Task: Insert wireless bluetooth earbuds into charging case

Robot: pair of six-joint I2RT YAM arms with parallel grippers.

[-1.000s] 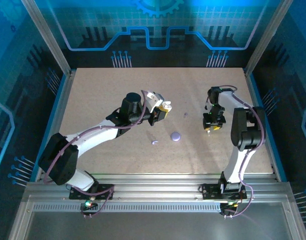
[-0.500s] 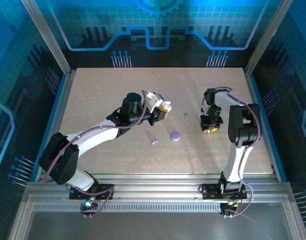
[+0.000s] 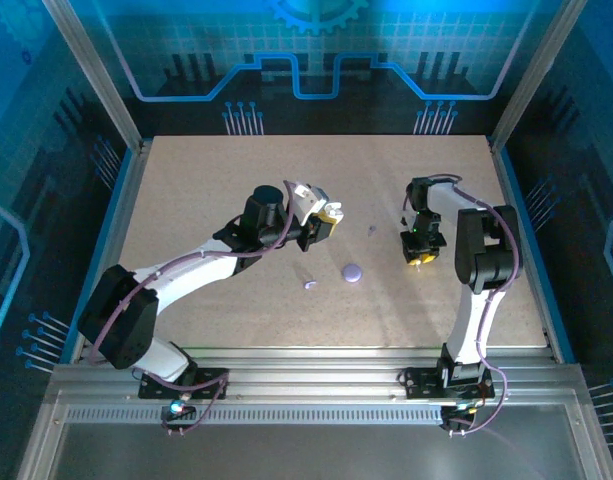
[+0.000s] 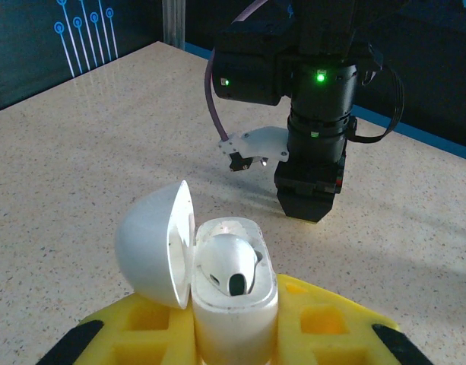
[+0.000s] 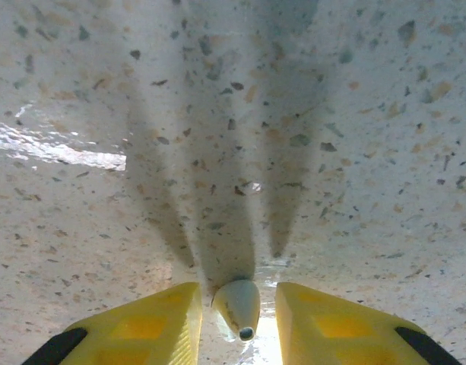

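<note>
Right now my left gripper [image 3: 326,217] is closed tight on the charging case [image 4: 234,315], over the counter [image 3: 216,180] a little left of the middle. Through the left wrist camera I see the case pinched by its lower half between my yellow fingers [image 4: 324,323], standing upright and open. Its white domed lid [image 4: 153,243] is swung out to the left, and one earbud [image 4: 226,266] sits inside the body, rounded back up, with a dark oval spot facing the camera. Beyond the case, across a stretch of bare counter, my right arm [image 4: 312,114] points straight down with two green lights lit on it. My right gripper [image 3: 417,256] is low at the counter on the right side, well apart from the case. From the right wrist camera its two yellow fingers [image 5: 153,323] stand on either side of a second earbud [image 5: 236,304]. That one rests on the speckled surface with its narrow end and a small dark opening toward the lens. The jaws are parted, with a thin strip of counter visible between each finger and the earbud, so I am bracketing it without gripping it. From above, a round lavender disc [image 3: 352,271] lies on the counter between my two grippers, nearer my bases. A small pale bit [image 3: 309,285] lies to its left and a tinier speck [image 3: 372,230] lies farther back, both too small for me to identify.
</note>
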